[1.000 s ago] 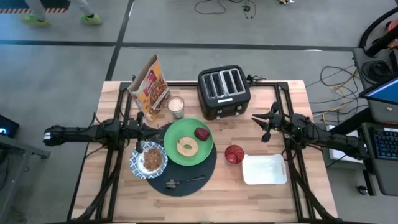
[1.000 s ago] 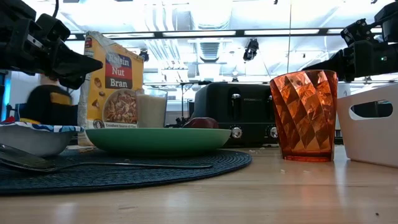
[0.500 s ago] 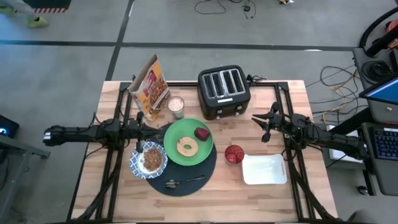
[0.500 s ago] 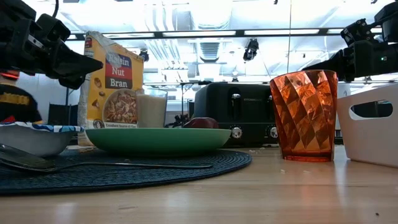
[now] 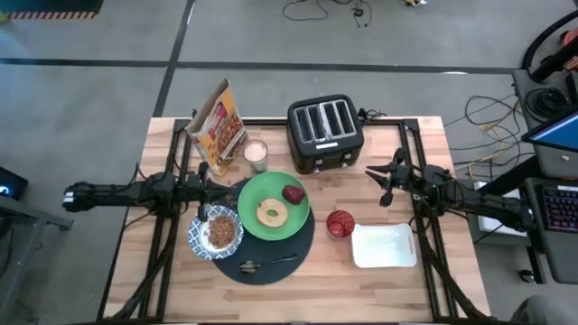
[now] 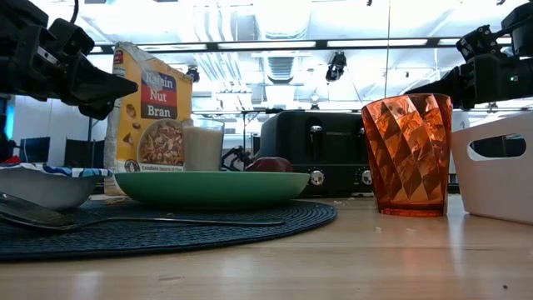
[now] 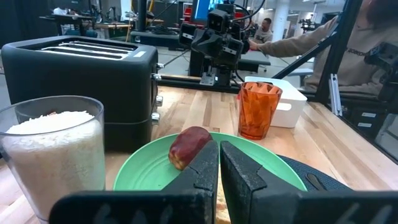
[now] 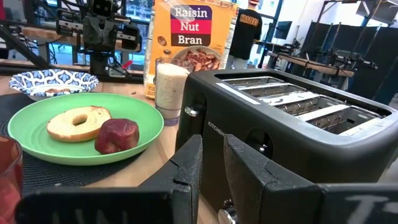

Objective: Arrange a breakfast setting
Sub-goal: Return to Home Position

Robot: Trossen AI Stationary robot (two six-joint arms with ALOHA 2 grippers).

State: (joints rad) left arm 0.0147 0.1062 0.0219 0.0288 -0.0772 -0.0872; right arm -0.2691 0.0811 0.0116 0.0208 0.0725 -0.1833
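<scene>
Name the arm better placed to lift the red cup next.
Right. The right pincer hovers near the cup, with nothing between them. The left pincer is at the far edge of the plate and would likely have to reach over the plate and bagel.

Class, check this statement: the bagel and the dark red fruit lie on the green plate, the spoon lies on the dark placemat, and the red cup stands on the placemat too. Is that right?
Not quite. The red cup stands on the bare wooden table, beside the placemat and apart from it, as the low view shows. The bagel, fruit and spoon are as stated.
</scene>
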